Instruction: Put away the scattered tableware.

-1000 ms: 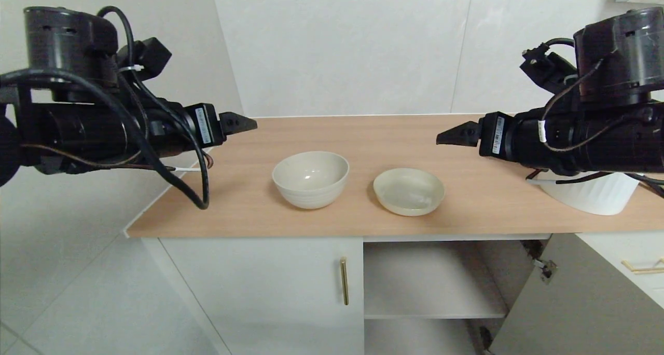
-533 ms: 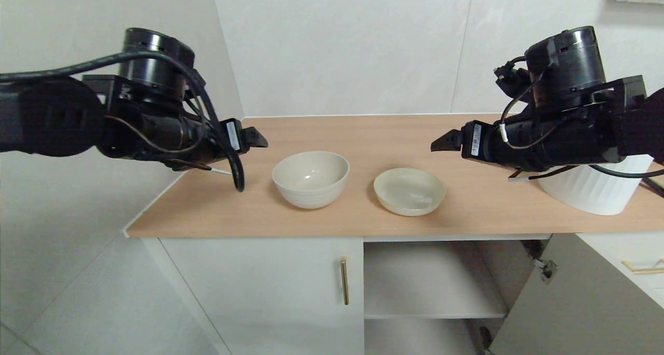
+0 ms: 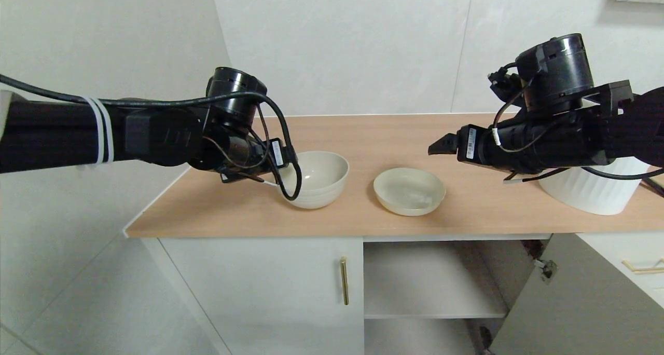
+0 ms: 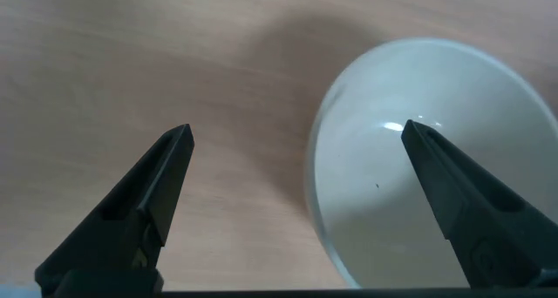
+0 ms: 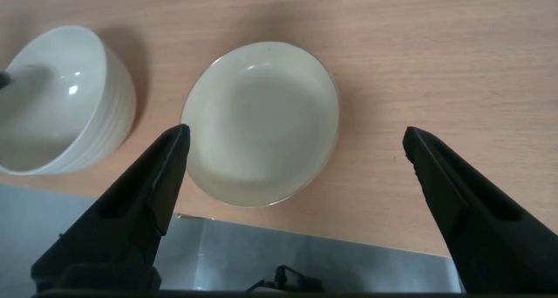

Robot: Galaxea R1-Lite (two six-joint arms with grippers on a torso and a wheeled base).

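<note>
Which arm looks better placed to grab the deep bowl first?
Left. The left tool, open, straddles the rim of the deep bowl, so it probably only needs to close. The right tool hangs open above the shallow dish, farther off.

Deep bowl (image 3: 324,178), left rim behind left arm (image 3: 155,137); ribbed white tub (image 3: 596,196) partly behind right arm (image 3: 560,142).

A wooden counter (image 3: 363,137) carries three things: a deep pale bowl (image 3: 319,181) towards the left, a shallow dish (image 3: 409,190) near it (apart, not touching) and a white ribbed tub (image 3: 596,194) well off at the right end — all upright.
</note>
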